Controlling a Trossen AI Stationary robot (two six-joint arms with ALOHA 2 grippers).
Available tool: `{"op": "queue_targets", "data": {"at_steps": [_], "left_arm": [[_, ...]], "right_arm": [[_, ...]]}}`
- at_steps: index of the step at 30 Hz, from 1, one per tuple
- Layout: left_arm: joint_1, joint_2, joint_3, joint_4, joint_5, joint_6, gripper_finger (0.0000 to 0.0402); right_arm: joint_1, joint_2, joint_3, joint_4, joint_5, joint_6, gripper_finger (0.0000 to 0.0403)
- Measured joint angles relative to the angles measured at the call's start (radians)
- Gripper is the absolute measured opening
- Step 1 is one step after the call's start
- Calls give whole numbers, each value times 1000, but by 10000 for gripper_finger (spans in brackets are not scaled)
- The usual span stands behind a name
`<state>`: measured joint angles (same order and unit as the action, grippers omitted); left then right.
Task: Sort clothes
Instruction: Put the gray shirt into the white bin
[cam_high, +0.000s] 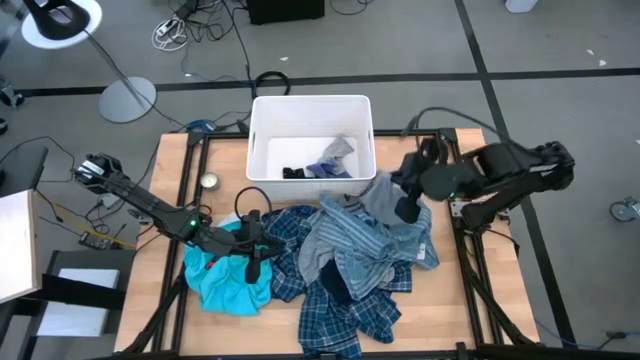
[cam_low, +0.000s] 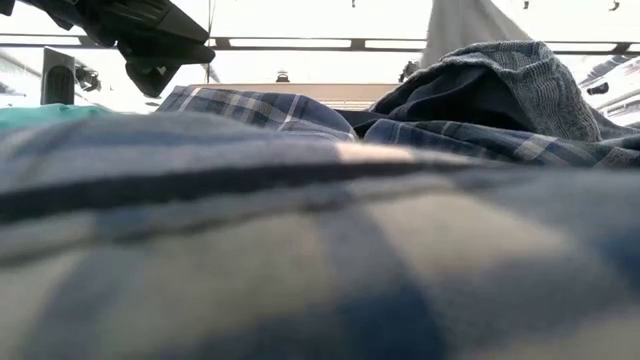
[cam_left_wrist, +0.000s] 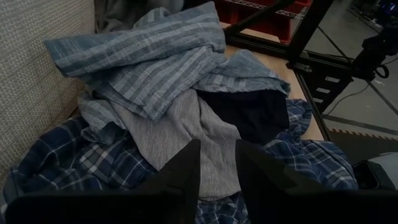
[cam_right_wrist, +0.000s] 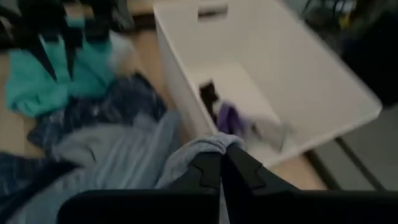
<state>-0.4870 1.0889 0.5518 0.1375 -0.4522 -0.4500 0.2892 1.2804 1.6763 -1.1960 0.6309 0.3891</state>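
A pile of clothes lies in the middle of the table: blue-and-white plaid shirts, a grey-blue striped garment and a turquoise shirt at its left. My right gripper is shut on a grey garment at the pile's far right, beside the white bin. Dark socks lie in the bin. My left gripper is open over the turquoise shirt's right edge, pointing across the pile. The low view shows the grey garment rising out of the picture's top. My right gripper pinches a bunched fold of the grey garment between its two shut fingers, coming from above. The held part is drawn up into a peak, while the garment's lower part stays on the pile.
The white bin stands at the table's far middle and also holds a purple-grey piece. A small round tin sits left of the bin. Bare wood shows at the table's left and right sides.
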Motion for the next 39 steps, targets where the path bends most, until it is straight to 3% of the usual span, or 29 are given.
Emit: {"op": "queue_targets", "data": {"at_steps": [6,14,22,26,29,35,39], "left_arm": [[0,0,0,0,0,0,107],[0,0,0,-1,0,0,107],[0,0,0,0,0,25,107],[0,0,0,-1,0,28,107],[0,0,0,-4,0,31,107],[0,0,0,-1,0,50,107],[0,0,0,-1,0,50,107]], "right_arm": [[-53,134,271,60,0,-217,1],[-209,367,666,228,-52,-505,0],[-391,448,647,885,-229,-726,0],[-492,488,647,1073,-272,-741,0],[-553,518,646,1042,-281,-708,1],[-652,553,645,576,-293,-472,1],[-717,588,645,246,-448,-286,2]]}}
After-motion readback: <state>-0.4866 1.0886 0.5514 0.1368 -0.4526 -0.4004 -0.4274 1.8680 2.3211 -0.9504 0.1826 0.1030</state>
